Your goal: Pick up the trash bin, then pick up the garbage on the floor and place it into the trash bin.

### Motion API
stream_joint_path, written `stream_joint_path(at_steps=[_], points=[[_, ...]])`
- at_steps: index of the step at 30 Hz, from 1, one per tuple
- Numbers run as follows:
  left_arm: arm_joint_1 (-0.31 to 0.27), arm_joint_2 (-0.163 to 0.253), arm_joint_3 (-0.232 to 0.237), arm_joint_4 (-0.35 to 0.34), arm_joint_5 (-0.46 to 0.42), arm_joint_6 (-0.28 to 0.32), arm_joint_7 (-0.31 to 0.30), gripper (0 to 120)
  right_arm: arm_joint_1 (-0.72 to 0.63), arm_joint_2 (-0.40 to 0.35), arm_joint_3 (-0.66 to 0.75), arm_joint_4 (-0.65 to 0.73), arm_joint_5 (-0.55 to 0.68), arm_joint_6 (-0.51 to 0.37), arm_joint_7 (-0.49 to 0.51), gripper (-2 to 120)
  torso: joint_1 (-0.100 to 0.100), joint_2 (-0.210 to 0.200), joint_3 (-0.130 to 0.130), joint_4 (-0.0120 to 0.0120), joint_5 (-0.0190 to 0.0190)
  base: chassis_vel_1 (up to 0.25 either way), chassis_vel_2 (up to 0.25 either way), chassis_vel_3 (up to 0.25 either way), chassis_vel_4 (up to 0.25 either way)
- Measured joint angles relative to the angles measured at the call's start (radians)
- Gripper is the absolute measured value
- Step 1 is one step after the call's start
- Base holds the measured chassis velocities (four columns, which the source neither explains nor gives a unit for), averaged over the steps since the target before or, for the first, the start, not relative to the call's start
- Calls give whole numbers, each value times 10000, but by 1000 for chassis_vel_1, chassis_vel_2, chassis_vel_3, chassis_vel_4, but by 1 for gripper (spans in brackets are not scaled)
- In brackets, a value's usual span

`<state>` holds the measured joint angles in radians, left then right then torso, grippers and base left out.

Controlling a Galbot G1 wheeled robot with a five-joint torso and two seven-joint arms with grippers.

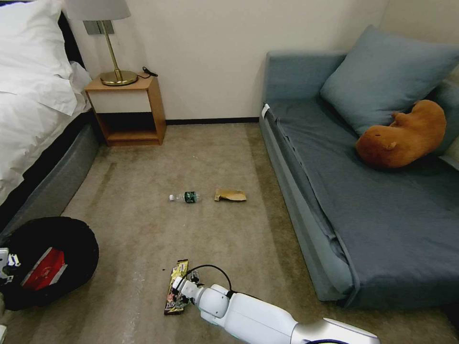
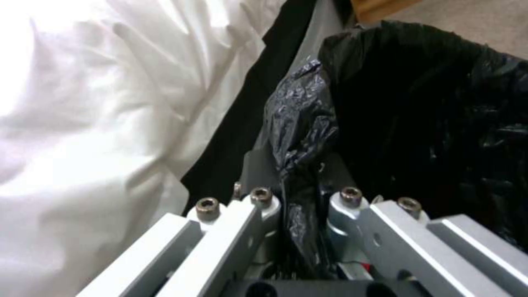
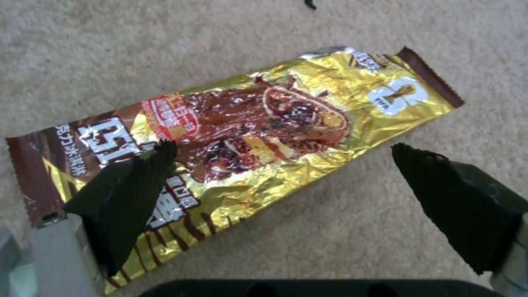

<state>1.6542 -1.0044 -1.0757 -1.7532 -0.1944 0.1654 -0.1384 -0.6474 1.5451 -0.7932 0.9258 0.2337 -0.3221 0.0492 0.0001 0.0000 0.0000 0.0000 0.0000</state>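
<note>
A wide strip of beige carpet ran open between the white-sheeted bed on the left and the blue-grey fabric sofa on the right, closed at the far end by the wall and a wooden nightstand carrying a brass lamp. The sofa's long front edge hemmed the right side; a square cushion and a rounded brown plush toy lay on its seat, clear of the floor.

At the near left, just beside the bed's grey base, sat the trash bin, its round mouth draped in a crinkled, glossy black bag with a red-and-white wrapper inside. The left gripper was pressed together on a bunched fold of that bag at the rim, metal fingers either side of the plastic.

Near centre, the white right arm reached in from the near edge, and the right gripper hung over the long gold-brown snack wrapper, a flat, creased foil strip on the carpet. Its black serrated pads stood spread, one over the wrapper, the other over bare carpet.

Farther out, mid-floor, a small clear bottle with green label lay on its side near a flattened brown paper bag, the two apart, open carpet around both.
</note>
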Motion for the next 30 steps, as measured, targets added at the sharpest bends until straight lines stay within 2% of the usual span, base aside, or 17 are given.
stream_joint_path(at_steps=[6,8,12,14,17,20,22,23,25,27,30], points=[[-55,65,-21,174,-96,-47,0,5,-6,219,-42,-276,-83,99,-98,98,-1,0,0,2,0,0,0,0,0],[-76,70,-21,228,-116,-90,2,5,-41,275,-42,-401,-151,166,-148,90,-1,0,0,1,0,0,0,0,0],[-83,76,-21,258,-127,-121,2,5,-57,286,-35,-466,-191,214,-181,83,-1,0,0,1,0,0,0,0,0],[-81,98,-38,284,-155,-148,4,5,-71,288,31,-600,-273,310,-242,68,-1,0,0,2,1,0,0,0,0],[-76,100,-65,285,-172,-158,5,5,-70,291,61,-662,-328,348,-261,64,-1,1,-1,1,2,0,0,0,0],[-24,87,-114,285,-185,-172,7,5,-99,290,147,-743,-438,393,-312,45,-1,0,-1,2,3,0,0,0,0],[-16,80,-120,286,-186,-179,9,5,-118,285,155,-744,-449,397,-321,42,-1,0,-1,2,3,0,0,0,0],[-9,70,-127,288,-186,-189,10,5,-148,278,165,-743,-466,402,-333,36,-1,1,-1,3,4,0,0,0,0],[-7,67,-132,289,-187,-194,11,5,-162,275,171,-743,-475,404,-340,35,-1,1,-1,3,4,0,0,0,0],[6,40,-166,286,-205,-218,14,5,-242,236,218,-750,-541,432,-386,22,-1,0,-1,2,5,0,0,0,0],[35,28,-181,265,-217,-231,18,5,-273,206,266,-761,-569,450,-413,19,-1,1,-2,1,3,0,0,0,0]])
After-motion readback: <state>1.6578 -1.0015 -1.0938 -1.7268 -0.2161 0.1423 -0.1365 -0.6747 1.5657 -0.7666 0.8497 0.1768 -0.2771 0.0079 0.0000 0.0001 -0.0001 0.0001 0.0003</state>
